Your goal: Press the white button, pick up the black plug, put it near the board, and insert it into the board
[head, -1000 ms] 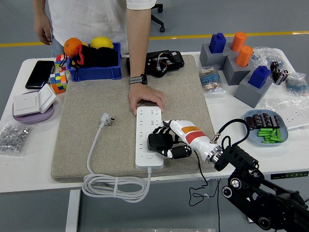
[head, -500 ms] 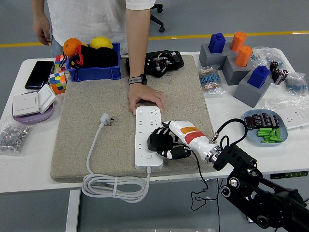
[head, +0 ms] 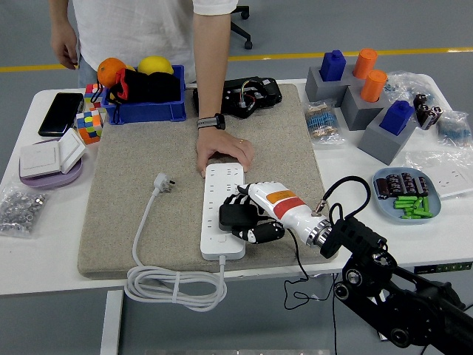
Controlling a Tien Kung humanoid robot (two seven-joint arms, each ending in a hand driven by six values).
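Right hand [head: 251, 214] is gripping the black plug [head: 230, 216], fingers curled around it, over the white board [head: 222, 214] on the grey mat [head: 148, 214]. Plug is looking light, rigid and smooth, likely slippery; the body sides seem the best hold. A person's hand [head: 224, 153] is resting on the board's far end. White cable [head: 174, 285] is lying coiled near the tabletop [head: 44, 251] edge.

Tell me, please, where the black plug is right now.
In the head view, the black plug sits over the white power strip, held by the right hand.
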